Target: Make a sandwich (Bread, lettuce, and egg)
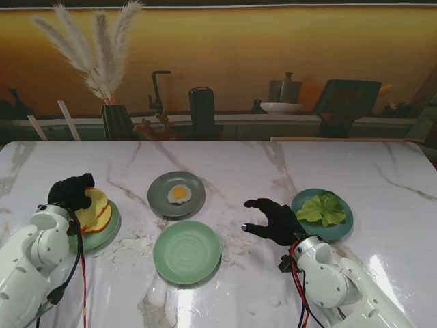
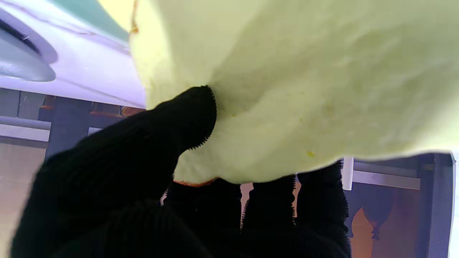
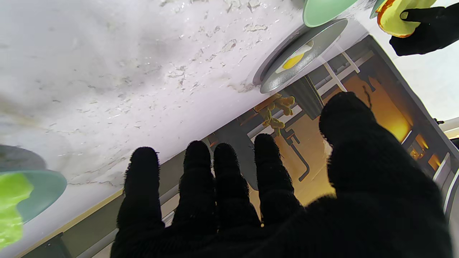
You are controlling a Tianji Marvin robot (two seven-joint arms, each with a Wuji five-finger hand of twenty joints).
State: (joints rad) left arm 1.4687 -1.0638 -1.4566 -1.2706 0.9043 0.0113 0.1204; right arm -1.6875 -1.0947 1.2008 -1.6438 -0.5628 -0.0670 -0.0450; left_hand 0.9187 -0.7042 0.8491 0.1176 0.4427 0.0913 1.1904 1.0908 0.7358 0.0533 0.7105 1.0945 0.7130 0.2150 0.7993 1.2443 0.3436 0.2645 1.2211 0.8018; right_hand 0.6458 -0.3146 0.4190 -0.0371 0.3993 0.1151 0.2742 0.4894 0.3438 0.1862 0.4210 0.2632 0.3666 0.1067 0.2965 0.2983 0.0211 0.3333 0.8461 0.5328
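My left hand (image 1: 70,192) in its black glove is shut on a pale yellow bread slice (image 1: 95,209) over the green plate (image 1: 108,232) at the left. In the left wrist view the bread slice (image 2: 304,82) fills the frame, with the thumb (image 2: 186,114) pressed on its face and the other fingers behind its edge. The fried egg (image 1: 179,194) lies on a grey plate (image 1: 160,198). Lettuce (image 1: 322,209) rests on a teal plate (image 1: 341,229) at the right. My right hand (image 1: 273,220) hovers open beside that plate, fingers spread. An empty light green plate (image 1: 187,251) sits near me in the middle.
On the printed backdrop behind the marble table are a vase of pampas grass (image 1: 116,121), a dark cylinder (image 1: 201,113) and a faucet-like stand (image 1: 158,92). The right wrist view shows the grey plate with egg (image 3: 297,57) and the lettuce (image 3: 10,200).
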